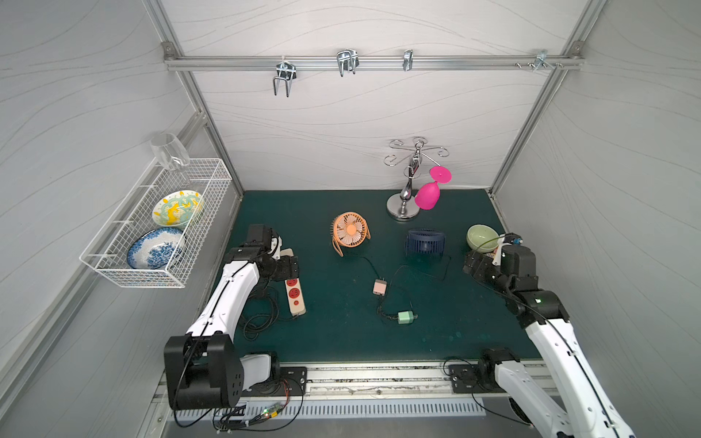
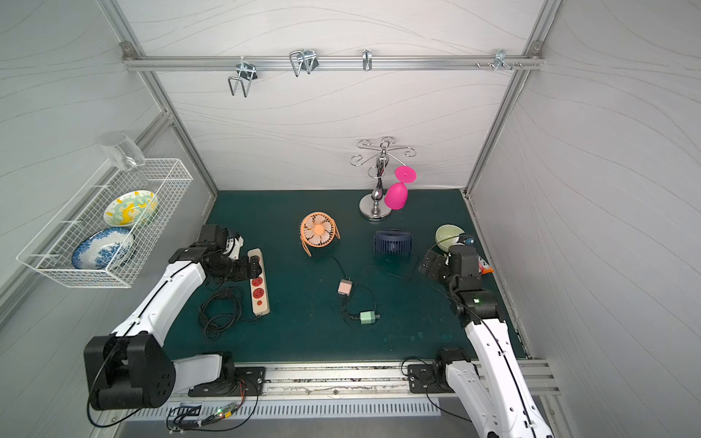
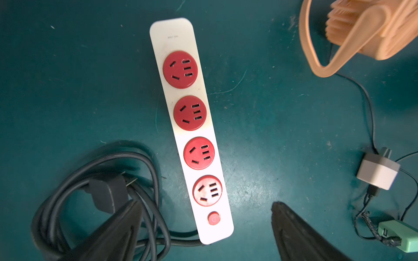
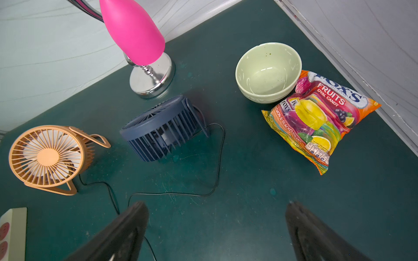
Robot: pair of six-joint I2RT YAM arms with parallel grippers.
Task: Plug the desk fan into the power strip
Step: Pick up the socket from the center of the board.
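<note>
1 power strip (image 3: 192,126), 4 red sockets, 1 button, flat on the mat (image 1: 341,337), left side. Left gripper (image 3: 205,204) above it: jaws wide, holding nothing. Right gripper (image 4: 217,204): wide, empty. 2 fans: orange fan (image 1: 349,232), blue fan (image 1: 425,242). 2 loose plugs: pink plug (image 1: 379,286), green plug (image 1: 405,316).

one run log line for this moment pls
left gripper: open, over power strip | right gripper: open, empty | sockets: all four free | pink plug, green plug: lying loose, unplugged
</note>
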